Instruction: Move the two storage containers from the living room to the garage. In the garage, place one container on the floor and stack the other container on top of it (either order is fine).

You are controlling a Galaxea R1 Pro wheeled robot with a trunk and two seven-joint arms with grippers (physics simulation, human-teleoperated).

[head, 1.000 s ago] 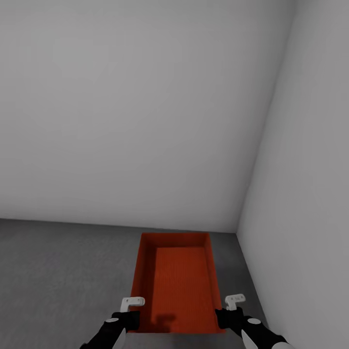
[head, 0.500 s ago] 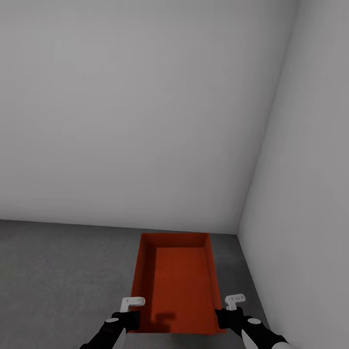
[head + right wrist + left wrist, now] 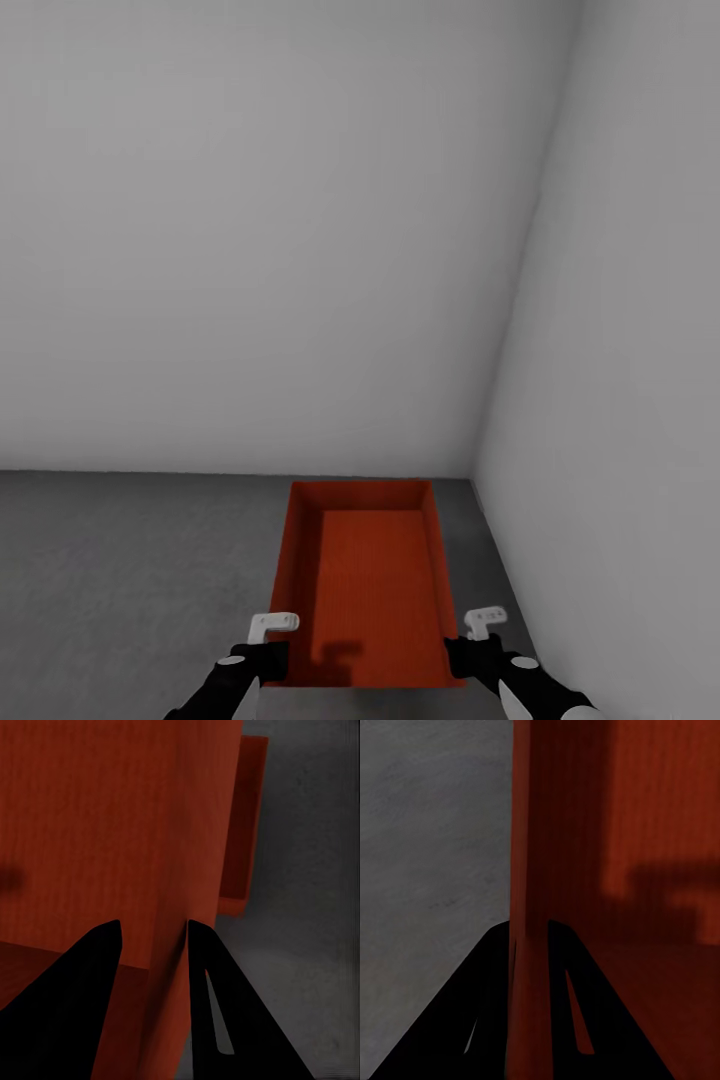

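An orange-red storage container (image 3: 368,590) hangs above the garage's dark grey floor (image 3: 120,580), close to a wall corner. My left gripper (image 3: 268,655) is shut on its left wall near the near corner, and my right gripper (image 3: 462,652) is shut on its right wall. The left wrist view shows the left gripper (image 3: 529,926) with its dark fingers (image 3: 472,1005) astride the ribbed wall (image 3: 529,832). My right gripper (image 3: 150,926) pinches the right wall (image 3: 187,817) the same way. Past that wall, an orange-red edge like a second container (image 3: 244,825) juts out lower down over the floor (image 3: 307,907).
Plain pale grey walls stand ahead (image 3: 260,250) and at the right (image 3: 630,350), and they meet in a corner just beyond the container. Bare concrete stretches away to the left.
The whole picture has shifted: the wall corner now sits further left, so the camera has turned. Container and both grippers keep their places in the view.
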